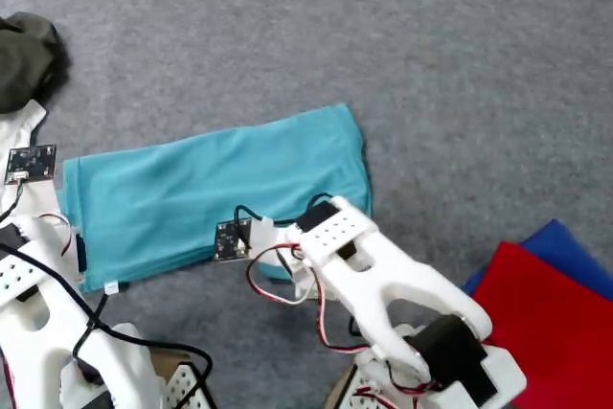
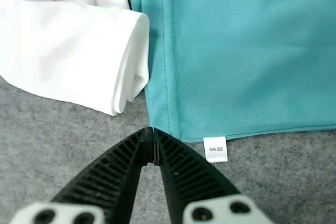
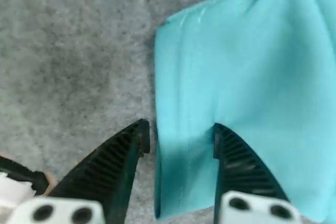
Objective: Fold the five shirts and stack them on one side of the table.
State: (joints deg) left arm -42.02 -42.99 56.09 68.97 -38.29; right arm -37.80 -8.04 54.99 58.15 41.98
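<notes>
Teal shirt [image 1: 220,189] lies part-folded on the table [image 1: 460,64], left of centre. Your right gripper [image 3: 180,132] is open, straddling its edge. Left gripper [image 2: 153,142] is closed at the hem corner, maybe on nothing. Risk: only 1 layer gets caught and the fold skews toward the white shirt [image 2: 79,51].

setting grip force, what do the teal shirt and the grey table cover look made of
The teal shirt is probably a thin synthetic knit, matte: tiny mesh pinholes and hem stitching show in the left wrist view. The grey table cover looks like felt or low-pile carpet, fuzzy and speckled.
</notes>
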